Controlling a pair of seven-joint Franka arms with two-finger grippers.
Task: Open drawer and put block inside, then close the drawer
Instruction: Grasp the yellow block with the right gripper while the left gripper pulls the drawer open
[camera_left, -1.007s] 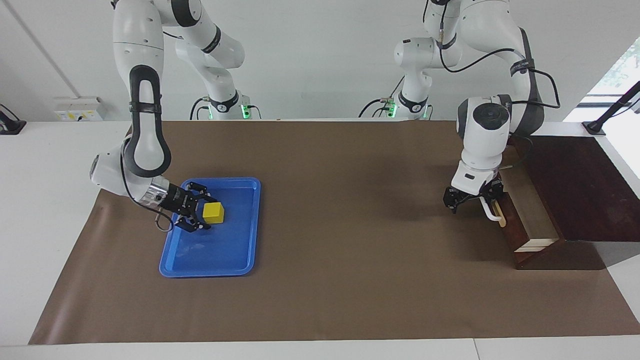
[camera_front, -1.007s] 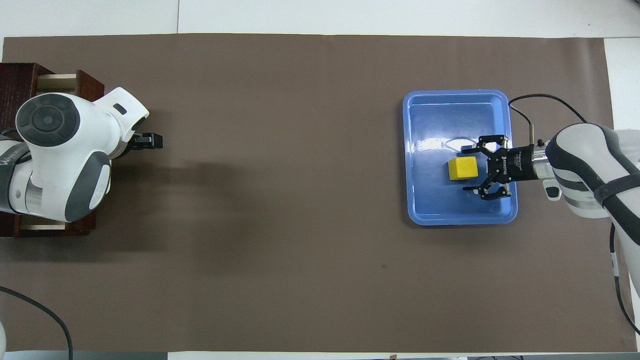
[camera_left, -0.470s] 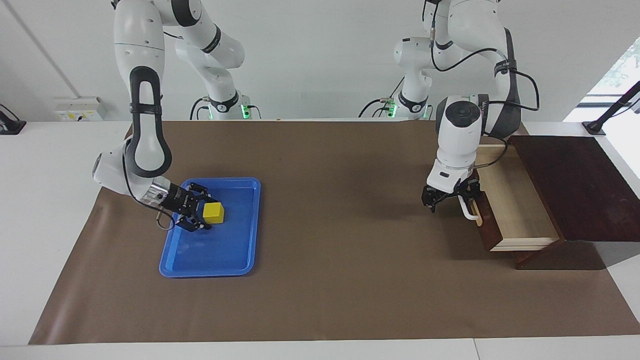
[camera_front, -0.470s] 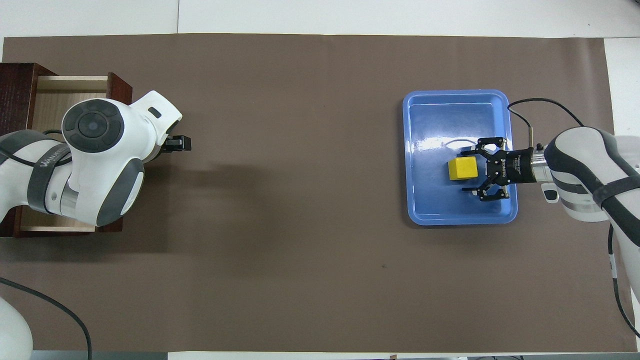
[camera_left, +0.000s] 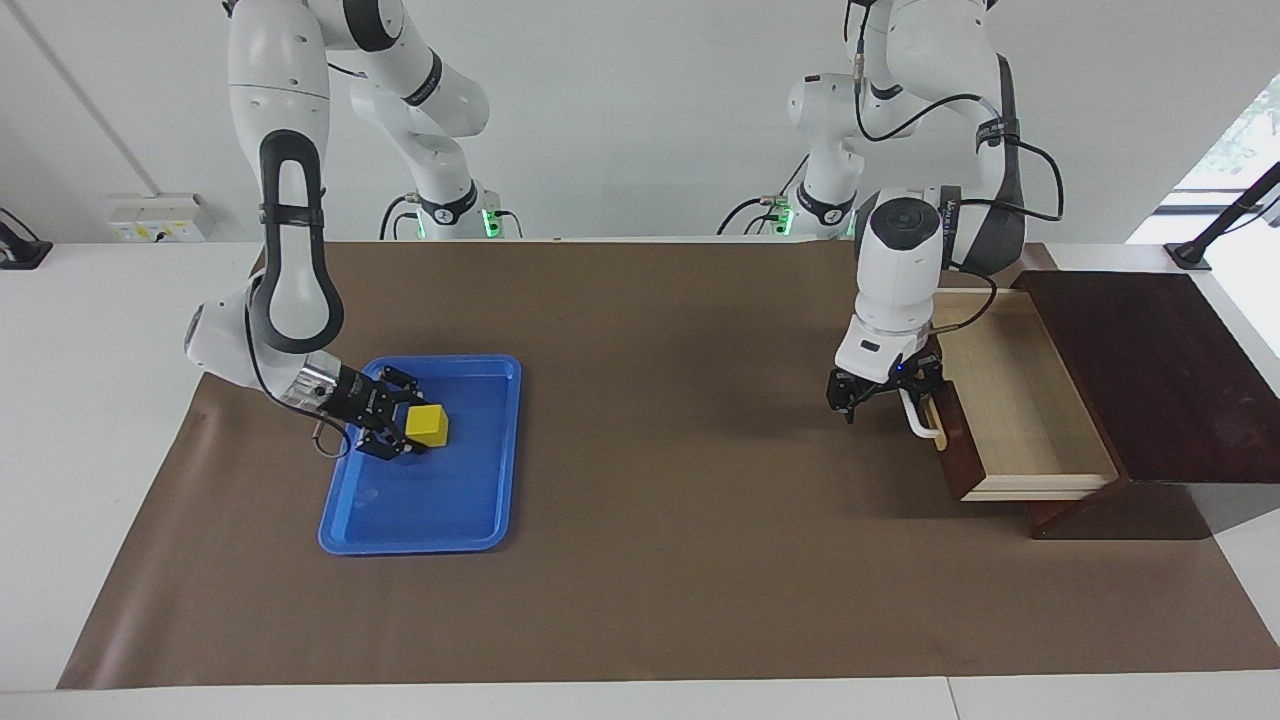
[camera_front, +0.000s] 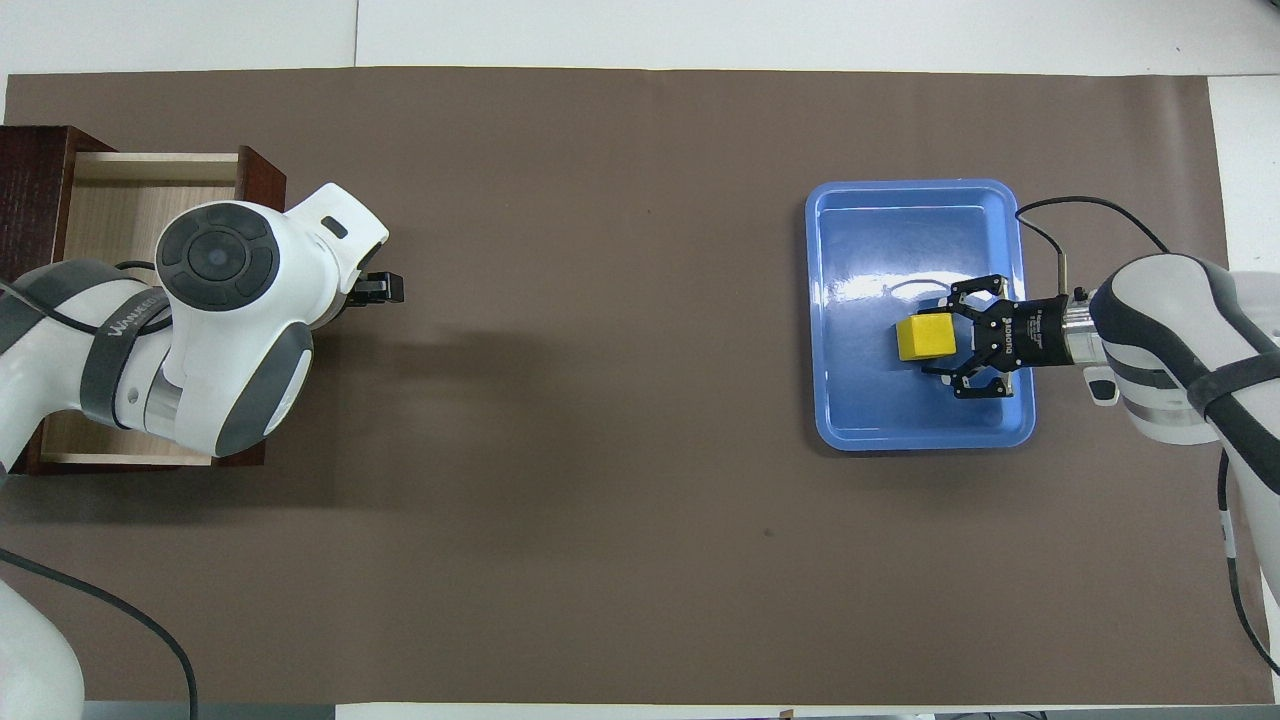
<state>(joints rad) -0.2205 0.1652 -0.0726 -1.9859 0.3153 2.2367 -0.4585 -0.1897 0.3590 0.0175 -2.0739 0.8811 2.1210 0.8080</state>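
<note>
The drawer (camera_left: 1020, 410) is pulled well out of its dark wooden box (camera_left: 1150, 370) at the left arm's end of the table, and its light wood interior is empty. My left gripper (camera_left: 885, 392) is open at the white handle (camera_left: 918, 418) at the drawer front. In the overhead view the left arm covers most of the drawer (camera_front: 130, 195). The yellow block (camera_left: 427, 425) rests in the blue tray (camera_left: 430, 500). My right gripper (camera_left: 398, 420) is low in the tray, open, with one finger close on either side of the block (camera_front: 925, 338).
The blue tray (camera_front: 900, 220) stands toward the right arm's end of the brown mat (camera_left: 660, 450). The mat between tray and drawer is bare. White table borders the mat.
My left gripper pulled the drawer out toward the table's middle, from barely open to well open. My right gripper stayed around the block and its fingers narrowed.
</note>
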